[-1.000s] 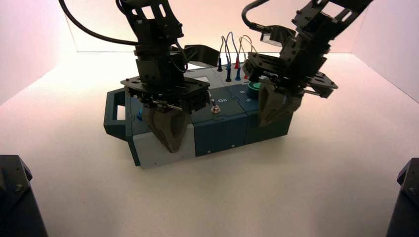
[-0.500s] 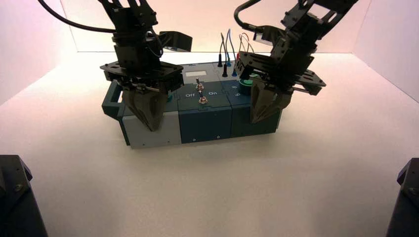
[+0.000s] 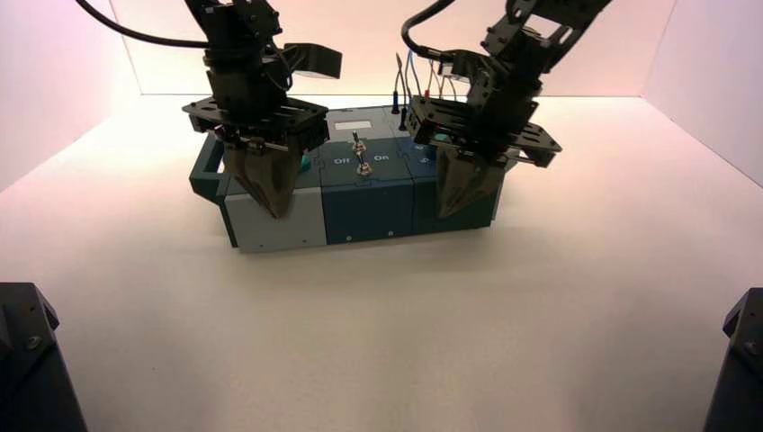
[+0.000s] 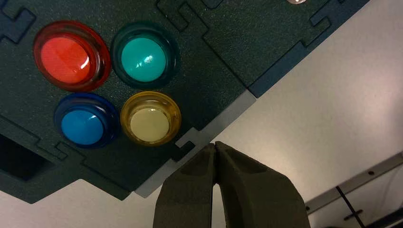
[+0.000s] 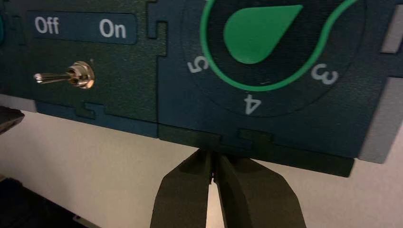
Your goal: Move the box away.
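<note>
The box (image 3: 367, 214) should be pushed evenly by left gripper (image 3: 277, 214) and right gripper (image 3: 444, 214), both closed, nothing held, at its near side.

The switch panel (image 5: 109, 80) is bearing the words "Off" and "On", "Off" sitting left of "On" in pale letters on a dark strip (image 5: 85, 27). The dial's panel (image 5: 294, 128) is showing the numbers 5, 4 and 3 around the green dial (image 5: 252, 38).
</note>
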### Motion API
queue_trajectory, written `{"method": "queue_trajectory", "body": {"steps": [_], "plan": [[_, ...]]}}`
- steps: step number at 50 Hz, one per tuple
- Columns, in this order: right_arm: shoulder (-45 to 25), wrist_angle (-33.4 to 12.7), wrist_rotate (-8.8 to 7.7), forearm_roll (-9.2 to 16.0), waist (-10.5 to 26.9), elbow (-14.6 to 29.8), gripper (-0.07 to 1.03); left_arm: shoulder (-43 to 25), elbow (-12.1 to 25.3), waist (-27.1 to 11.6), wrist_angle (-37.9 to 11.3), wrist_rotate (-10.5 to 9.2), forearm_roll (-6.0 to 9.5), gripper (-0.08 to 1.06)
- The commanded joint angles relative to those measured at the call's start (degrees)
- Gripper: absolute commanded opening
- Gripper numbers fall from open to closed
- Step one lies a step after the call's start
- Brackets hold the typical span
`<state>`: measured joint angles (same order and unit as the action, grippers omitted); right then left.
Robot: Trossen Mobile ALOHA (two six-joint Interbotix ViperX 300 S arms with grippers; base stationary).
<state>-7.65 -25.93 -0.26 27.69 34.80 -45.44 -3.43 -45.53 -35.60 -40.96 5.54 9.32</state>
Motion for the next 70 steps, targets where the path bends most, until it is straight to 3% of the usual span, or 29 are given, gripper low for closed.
{"method": "queue_trajectory", "body": {"steps": [1,9,21,30,36,45,54,70], "plan": [[0.1,0.1,-0.26,-0.6,-0.4,3.5,-0.02,0.4,2.3,1.9,0.9,0.00,-1.14,-0.03],[-1.6,-0.8,-0.18,-2.1,-1.1,6.5,-0.02,-0.6,4.0,5.4,1.3,0.44,-2.02,-0.03],[-5.0,-2.9,-0.26,-5.2,-3.5,10.7,-0.02,-2.9,6.4,8.7,2.9,0.97,-2.02,-0.03],[-3.3,-4.2,-0.26,-5.7,-3.3,9.6,-0.02,-1.5,5.9,8.6,2.5,0.88,-1.58,-0.03],[4.6,-4.2,-0.18,-5.9,-3.3,6.0,-0.02,7.6,2.6,8.6,1.8,0.44,-0.79,-0.03],[19.4,-7.6,-0.18,-6.2,-3.3,4.1,-0.02,23.1,1.7,8.6,-3.2,-0.26,-1.05,-0.03],[30.9,-8.5,-0.26,-6.4,-3.1,1.6,-0.02,36.8,-0.1,8.6,-3.6,-1.14,-1.23,-0.03],[36.9,-9.0,-0.35,-10.8,-2.5,-1.5,-0.02,47.9,-4.4,9.2,-1.9,-1.85,-1.76,-0.03]]}}
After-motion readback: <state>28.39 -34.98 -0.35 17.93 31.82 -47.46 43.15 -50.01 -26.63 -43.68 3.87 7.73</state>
